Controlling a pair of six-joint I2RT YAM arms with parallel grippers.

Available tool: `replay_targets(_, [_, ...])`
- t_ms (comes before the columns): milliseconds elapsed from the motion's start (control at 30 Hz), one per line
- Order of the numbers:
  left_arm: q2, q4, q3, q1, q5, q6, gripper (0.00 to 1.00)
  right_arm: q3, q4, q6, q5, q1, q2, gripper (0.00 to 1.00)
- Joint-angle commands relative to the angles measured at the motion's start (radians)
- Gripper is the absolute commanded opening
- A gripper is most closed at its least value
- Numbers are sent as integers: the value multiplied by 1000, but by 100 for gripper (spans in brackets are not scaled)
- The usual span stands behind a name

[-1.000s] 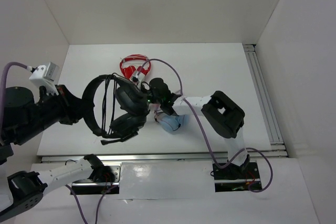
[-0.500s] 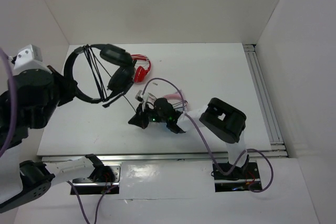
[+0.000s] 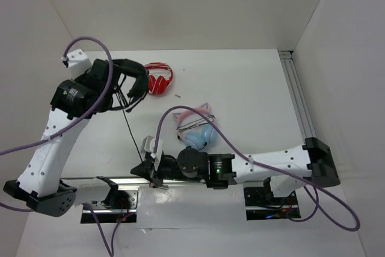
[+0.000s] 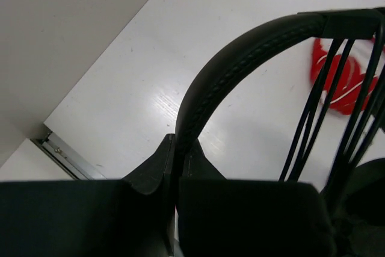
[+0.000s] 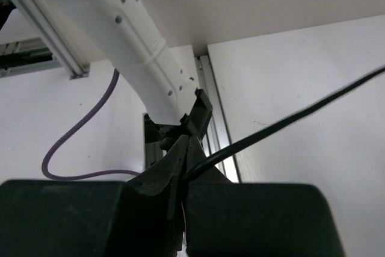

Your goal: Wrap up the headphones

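The black headphones (image 3: 133, 71) hang in the air at the far left, above the table. My left gripper (image 3: 108, 82) is shut on their headband (image 4: 240, 58), which is pinched between the fingers (image 4: 150, 164). Several turns of thin black cable (image 4: 337, 118) lie across the band. One strand of the cable (image 3: 128, 130) runs taut down toward the near edge. My right gripper (image 3: 143, 170) is shut on it there, and the cable (image 5: 289, 121) leaves the closed jaws (image 5: 185, 148) toward the headphones.
Red-and-white headphones (image 3: 160, 79) lie at the back, right beside the held headset. Pink-and-blue cat-ear headphones (image 3: 198, 132) lie mid-table, just behind my outstretched right arm (image 3: 271, 161). A metal rail (image 3: 299, 109) runs along the right side, white walls all round.
My left arm carried the headphones toward the far left corner. My right arm swung down to the near edge and shut on the cable, now drawn taut.
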Motion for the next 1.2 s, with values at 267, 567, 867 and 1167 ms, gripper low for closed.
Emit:
replay_targets(267, [-198,385,-561,9,430,365,0,468,-795,-207,458,14,-76,0])
replay_targets(567, [-262,384,-583,-125,803,505,0,599,-1007,-322,727,-124,-43,0])
replay_targets(867, [-319,229,-434,-307,761,482,0,547,-829,-398,457,-589,18,0])
replay_targets(1167, [-377,227,-227,-307,865,469,0,506,-594,-323,-174,-768,72,8])
